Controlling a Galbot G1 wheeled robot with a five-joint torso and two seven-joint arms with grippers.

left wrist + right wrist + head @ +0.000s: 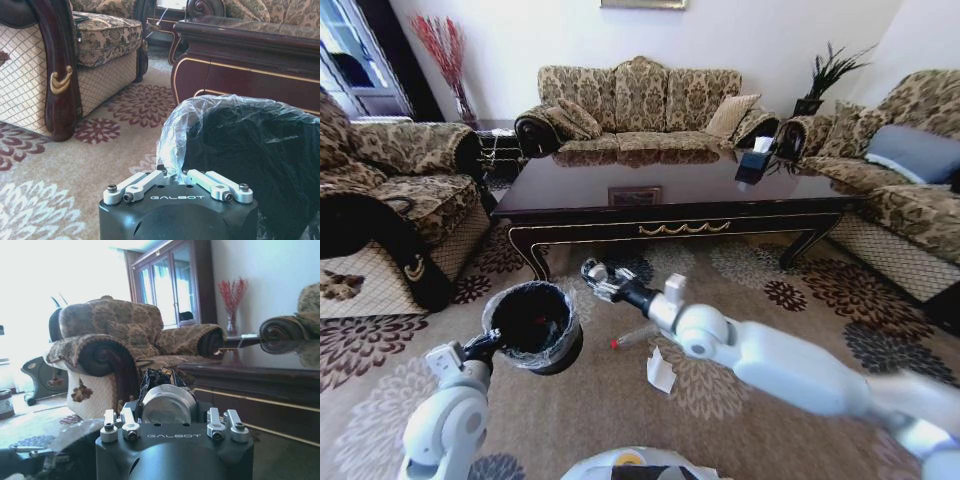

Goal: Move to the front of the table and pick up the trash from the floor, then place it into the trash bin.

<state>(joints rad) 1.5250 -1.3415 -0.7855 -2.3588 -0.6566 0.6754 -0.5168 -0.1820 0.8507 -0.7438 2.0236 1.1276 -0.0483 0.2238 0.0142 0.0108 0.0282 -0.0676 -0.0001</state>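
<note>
R gripper (pixel 592 276) seen clamped on crushed silvery can w/ dark wrapper (pixel 165 400), held just right of small black plastic-lined bin (pixel 533 325). L gripper (pixel 175 176) closed on bin rim. Advised: centre can over bin mouth before release. Red-capped clear bottle (pixel 635 337), crumpled white paper (pixel 660 371) left on patterned beige carpet (pixel 620 410).

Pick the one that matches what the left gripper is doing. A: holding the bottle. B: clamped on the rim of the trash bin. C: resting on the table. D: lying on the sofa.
B: the left gripper pinches the bag-lined rim of the trash bin, holding it above the floor.
</note>
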